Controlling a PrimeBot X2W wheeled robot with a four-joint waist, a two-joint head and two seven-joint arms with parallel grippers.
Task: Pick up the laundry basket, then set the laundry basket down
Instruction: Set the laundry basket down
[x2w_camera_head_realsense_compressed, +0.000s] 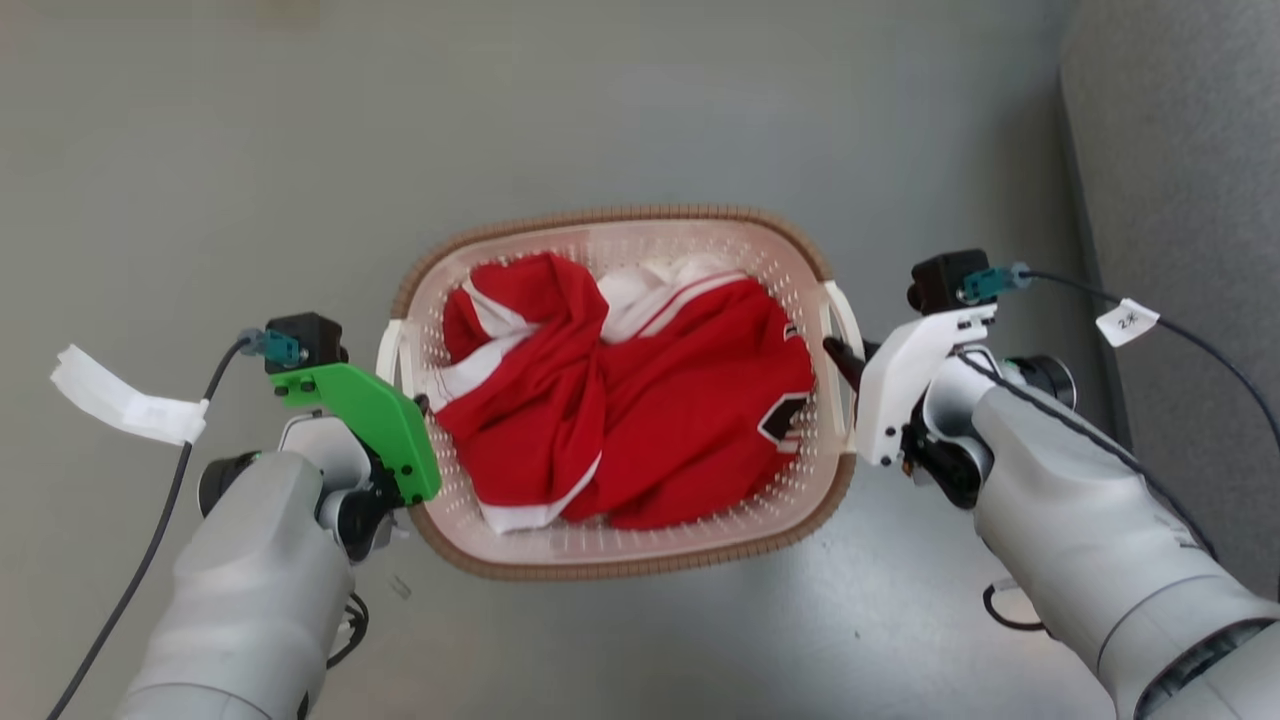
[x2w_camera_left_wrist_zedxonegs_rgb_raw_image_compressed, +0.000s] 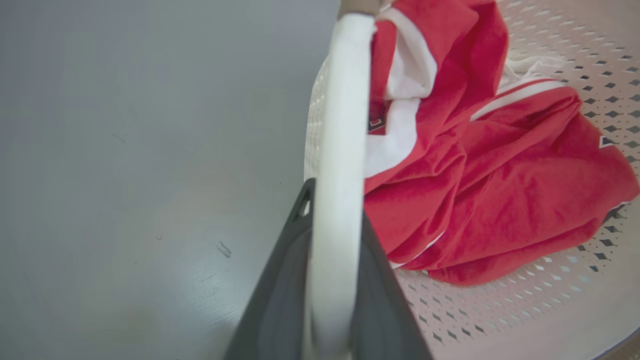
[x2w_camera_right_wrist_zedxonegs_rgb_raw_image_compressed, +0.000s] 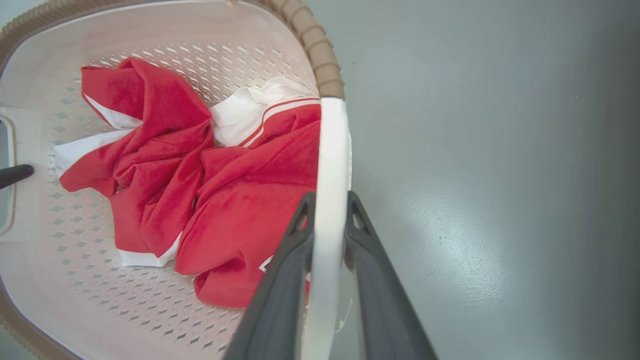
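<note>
Head view: the laundry basket (x2w_camera_head_realsense_compressed: 620, 214) sits in the middle of the grey floor (x2w_camera_head_realsense_compressed: 640, 100), between the two arms, with its long sides running left to right.
Contents: a crumpled red and white garment (x2w_camera_head_realsense_compressed: 650, 420) lies inside and covers most of the perforated bottom.
Left gripper (x2w_camera_left_wrist_zedxonegs_rgb_raw_image_compressed: 335, 210): its two dark fingers stand on either side of the white left handle (x2w_camera_left_wrist_zedxonegs_rgb_raw_image_compressed: 342, 125), pinching it between them.
Right gripper (x2w_camera_right_wrist_zedxonegs_rgb_raw_image_compressed: 330, 200): its fingers press against both faces of the white right handle (x2w_camera_right_wrist_zedxonegs_rgb_raw_image_compressed: 330, 150), clamped on it just below the brown rim (x2w_camera_right_wrist_zedxonegs_rgb_raw_image_compressed: 320, 55).
Height: from above I cannot tell whether the basket's base rests on the floor or hangs just clear of it.
Far side, right wrist view: a dark fingertip (x2w_camera_right_wrist_zedxonegs_rgb_raw_image_compressed: 15, 175) of the left gripper pokes through the opposite handle's opening.
</note>
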